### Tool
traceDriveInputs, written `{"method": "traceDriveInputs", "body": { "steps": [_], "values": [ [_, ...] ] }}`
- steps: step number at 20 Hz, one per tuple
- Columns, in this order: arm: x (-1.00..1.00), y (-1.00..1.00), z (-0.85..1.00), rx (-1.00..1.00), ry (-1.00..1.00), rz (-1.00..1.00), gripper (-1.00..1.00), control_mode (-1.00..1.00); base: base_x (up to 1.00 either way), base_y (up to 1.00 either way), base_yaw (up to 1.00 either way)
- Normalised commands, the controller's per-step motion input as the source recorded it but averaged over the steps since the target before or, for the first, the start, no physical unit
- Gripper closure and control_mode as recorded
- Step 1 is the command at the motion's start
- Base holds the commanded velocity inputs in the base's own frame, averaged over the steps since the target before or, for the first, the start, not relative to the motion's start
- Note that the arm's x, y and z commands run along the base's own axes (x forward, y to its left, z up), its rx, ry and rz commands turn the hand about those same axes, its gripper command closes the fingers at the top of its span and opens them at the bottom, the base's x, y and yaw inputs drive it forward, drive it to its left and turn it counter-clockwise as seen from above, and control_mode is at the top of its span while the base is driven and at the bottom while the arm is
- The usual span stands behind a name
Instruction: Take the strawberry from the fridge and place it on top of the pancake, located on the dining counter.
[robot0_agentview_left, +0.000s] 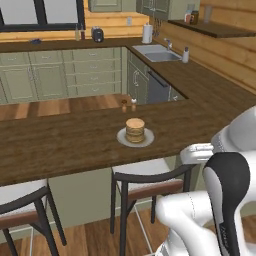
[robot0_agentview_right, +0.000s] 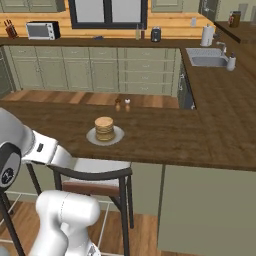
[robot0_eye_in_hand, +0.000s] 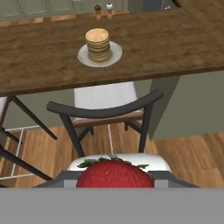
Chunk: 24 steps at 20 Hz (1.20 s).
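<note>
strawberry (robot0_eye_in_hand: 114, 174) base cut off, pincer (robot0_eye_in_hand: 114, 181) tips partly hidden

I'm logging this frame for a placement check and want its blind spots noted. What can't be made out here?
- Gripper, hand view: the grey band covers the lower part of its fingers, so the grip itself is only partly seen.
- Strawberry: its lower part is cut off at the bottom of the hand view.
- Two small shakers behind the pancake on the dining counter: too small to identify in either base view.
- Stool, left base view: the arm hides its right side.

Strawberry (robot0_eye_in_hand: 114, 173) red, green-leaved; pancake (robot0_eye_in_hand: 97, 43) golden-tan; plate (robot0_eye_in_hand: 114, 55) pale grey; dining counter (robot0_eye_in_hand: 39, 57) dark-brown wood-grain.
</note>
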Motion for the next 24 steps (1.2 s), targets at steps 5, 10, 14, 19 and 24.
{"method": "traceDriveInputs", "body": {
  "steps": [5,10,14,19,24],
  "values": [
    [0.97,0.26,0.23,-0.06,0.03,0.13,1.00,-1.00,0.00,0.00,0.00],
    [1.00,0.31,0.23,-0.05,0.09,0.11,1.00,-1.00,0.00,0.00,0.00],
    [1.00,0.06,0.01,0.00,0.16,0.07,1.00,-1.00,0.00,0.00,0.00],
    [1.00,0.00,-0.06,0.00,0.01,0.07,1.00,-1.00,0.00,0.00,0.00],
    [1.00,0.00,-0.35,0.00,0.07,0.00,1.00,-1.00,0.00,0.00,0.00]
  ]
}}
